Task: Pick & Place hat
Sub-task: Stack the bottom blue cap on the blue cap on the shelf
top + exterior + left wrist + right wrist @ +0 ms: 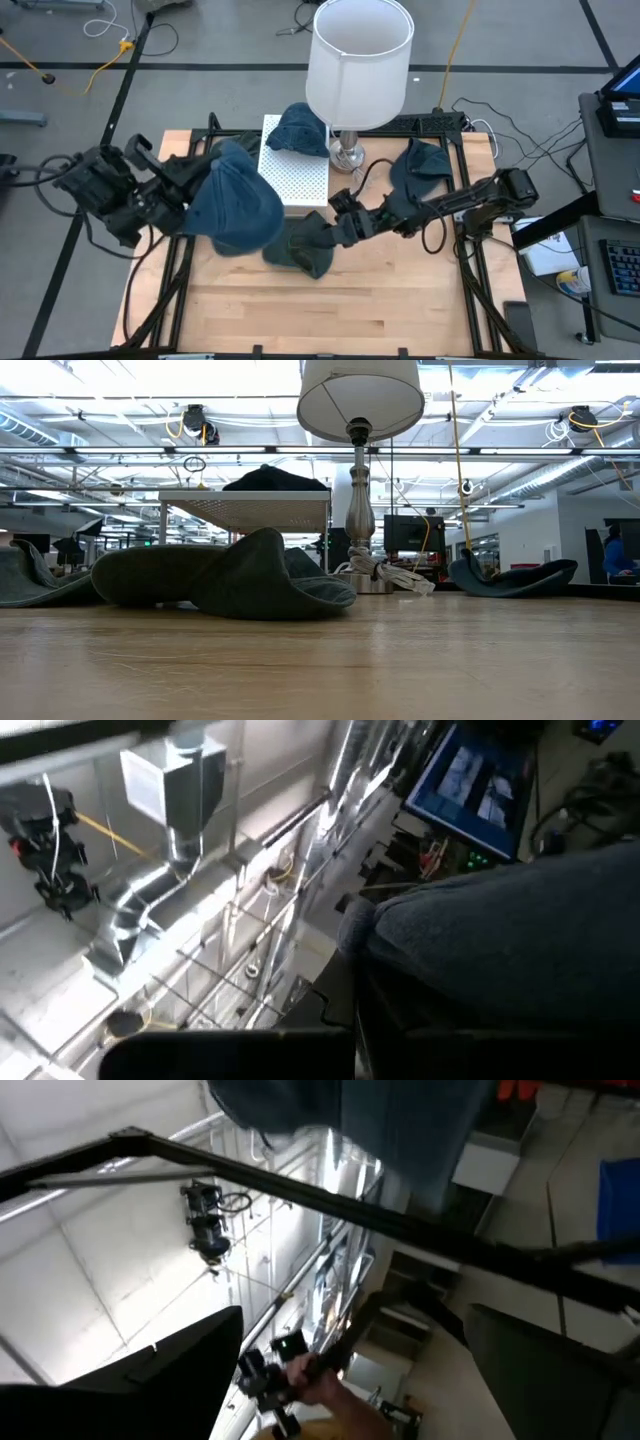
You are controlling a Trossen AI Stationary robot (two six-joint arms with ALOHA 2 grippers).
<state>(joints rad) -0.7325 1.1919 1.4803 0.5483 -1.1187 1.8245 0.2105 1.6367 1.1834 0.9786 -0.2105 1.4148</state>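
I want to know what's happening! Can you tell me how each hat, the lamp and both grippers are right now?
Left gripper: shut on big blue hat, lifted.
Right gripper: open, high above dark hat.
Dark hat: lying on table.
Shelf hat: resting on white shelf.
Far hat: lying on table.
Lamp: upright.

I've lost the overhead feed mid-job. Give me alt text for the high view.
The left claw holds a blue hat raised over the wooden table, while the right claw is open high above a dark hat lying at the table's middle. Behind them, another hat sits on a white perforated stand next to a lamp, and a fourth hat lies at right.
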